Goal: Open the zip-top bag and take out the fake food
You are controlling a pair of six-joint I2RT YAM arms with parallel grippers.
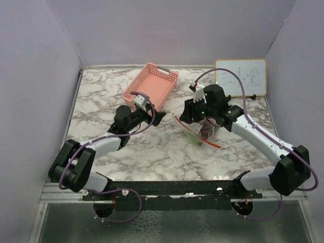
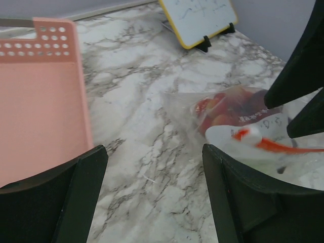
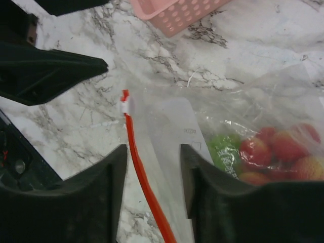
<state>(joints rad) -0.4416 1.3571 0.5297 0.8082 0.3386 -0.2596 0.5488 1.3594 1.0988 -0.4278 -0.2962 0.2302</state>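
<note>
The zip-top bag point(image 1: 198, 132) lies on the marble table right of centre, see-through and crinkled, its red-orange zip strip point(image 3: 135, 152) running along the mouth. The fake food point(image 3: 273, 152), red round pieces and a green cluster, sits inside the bag point(image 2: 228, 109). My right gripper point(image 3: 153, 152) hovers over the bag's mouth edge, jaws apart, and the strip passes below the fingers without being pinched. My left gripper point(image 2: 154, 167) hovers open just left of the bag with only bare marble between its fingers point(image 2: 238, 192). In the top view the two grippers point(image 1: 161, 117) point(image 1: 186, 115) nearly face each other.
A pink mesh basket point(image 1: 152, 86) stands at the back behind the left gripper, close on its left side point(image 2: 40, 101). A small whiteboard point(image 1: 240, 77) leans at the back right. Purple walls enclose the table on three sides.
</note>
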